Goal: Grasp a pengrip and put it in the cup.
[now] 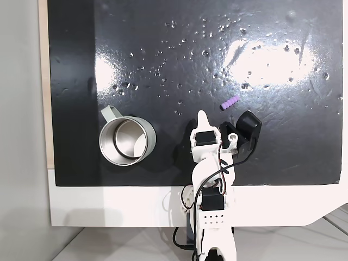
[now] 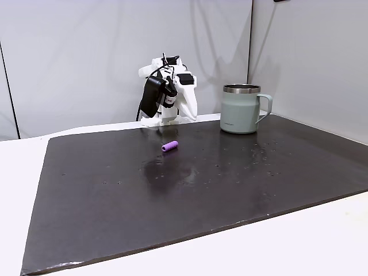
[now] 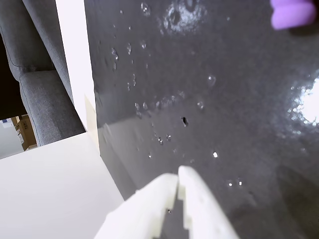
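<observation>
Pengrip, a small light-purple ribbed tube, lies on its side on the black mat, free of any contact. In a fixed view from above it sits just beyond the arm's black wrist housing and well to the right of the cup. In a fixed view from the far side of the mat the pengrip rests in front of the folded arm, with the cup to the right of both. In the wrist view the pengrip shows as a blurred purple shape at the upper right corner.

Cup stands upright on the mat, steel interior visible from above, pale grey-green wall seen from the side. Its loop handle points up and to the left in the view from above, and to the right in the side view.

Gripper is white and its fingers are closed together with nothing between them; the wrist view shows the two fingertips meeting at a thin seam, the gripper poised over bare mat. It is near the pengrip but apart from it.

Mat is glossy, pitted with small bumps, and carries bright light reflections. It lies on a white table. A grey upholstered seat appears past the table edge in the wrist view.
</observation>
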### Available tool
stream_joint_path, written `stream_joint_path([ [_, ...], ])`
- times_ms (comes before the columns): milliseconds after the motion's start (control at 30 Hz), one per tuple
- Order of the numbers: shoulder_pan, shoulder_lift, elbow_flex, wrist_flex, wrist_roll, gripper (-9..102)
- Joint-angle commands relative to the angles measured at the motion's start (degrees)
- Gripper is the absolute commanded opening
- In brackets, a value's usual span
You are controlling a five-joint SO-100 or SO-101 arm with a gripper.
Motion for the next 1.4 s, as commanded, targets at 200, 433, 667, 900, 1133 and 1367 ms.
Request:
stream_joint_path([
  [200, -0.5, 0.7, -0.2, -0.3, -0.2, 0],
  [433, -0.1, 0.7, -0.2, -0.3, 0.6, 0],
  [667, 1.8, 0.7, -0.2, -0.3, 2.8, 0],
  [900, 2.8, 0.8, -2.0, 3.2, -2.9, 0],
  [1133, 3.0, -15.5, -17.3, 10.4, -8.6, 0],
  [1367, 6.3, -53.4, -39.7, 9.6, -12.5, 1],
])
